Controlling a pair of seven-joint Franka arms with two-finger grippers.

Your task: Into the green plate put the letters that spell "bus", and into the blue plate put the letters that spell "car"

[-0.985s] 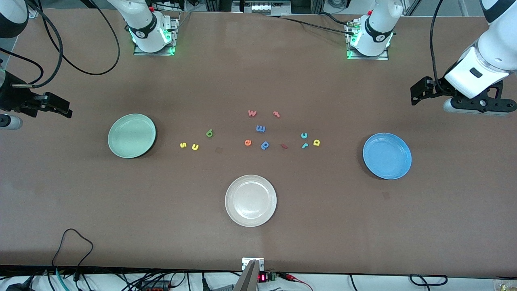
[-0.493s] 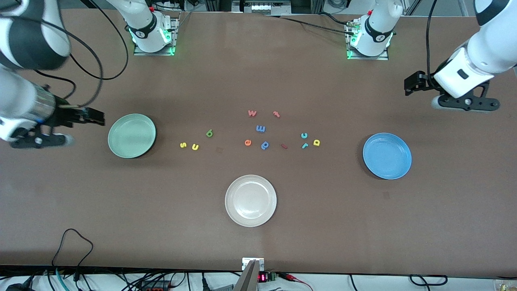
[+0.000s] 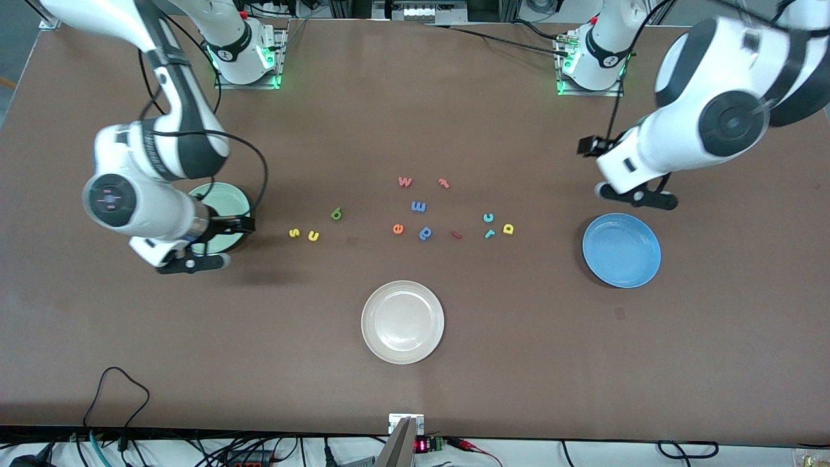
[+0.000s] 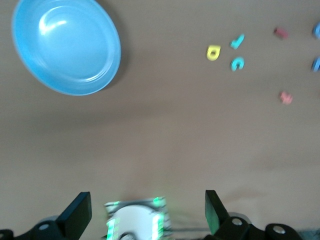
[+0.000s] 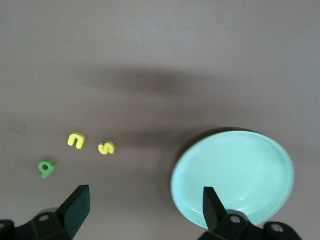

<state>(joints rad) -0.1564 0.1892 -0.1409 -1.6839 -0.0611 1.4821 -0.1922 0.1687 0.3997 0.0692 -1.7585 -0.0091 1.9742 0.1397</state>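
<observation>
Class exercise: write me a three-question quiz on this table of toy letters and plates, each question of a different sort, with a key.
1. True or false: the green plate already holds the yellow "s".
2. Which plate lies nearest the front camera? A) the blue plate B) the cream-white plate C) the green plate
3. Fill in: the teal "c", the teal "r" and the yellow "a" lie on the ____.

Key
1. False: it lies on the table beside the yellow "u".
2. B
3. table
</observation>
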